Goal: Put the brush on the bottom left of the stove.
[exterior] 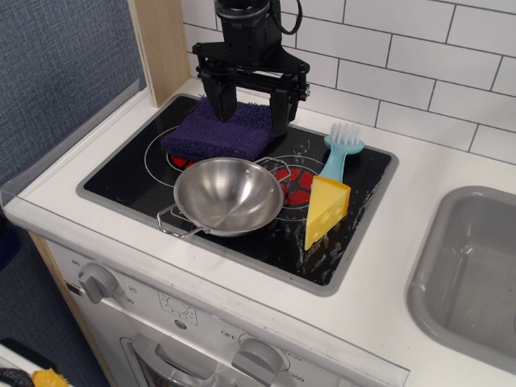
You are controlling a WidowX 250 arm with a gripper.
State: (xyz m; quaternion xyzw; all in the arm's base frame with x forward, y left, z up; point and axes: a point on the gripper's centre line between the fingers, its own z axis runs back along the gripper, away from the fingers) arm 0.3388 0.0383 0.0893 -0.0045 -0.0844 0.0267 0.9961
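my gripper (pixel 251 109) hangs spread and empty over the purple cloth (pixel 219 129) at the stove (pixel 129 173) rear. the brush (pixel 339 153) lies to its right in frame, bristles toward the wall, handle under the cheese wedge (pixel 326 211).

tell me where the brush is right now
The brush lies at the stove's back right, bristles toward the tiled wall, its handle end touching or tucked behind the cheese wedge.
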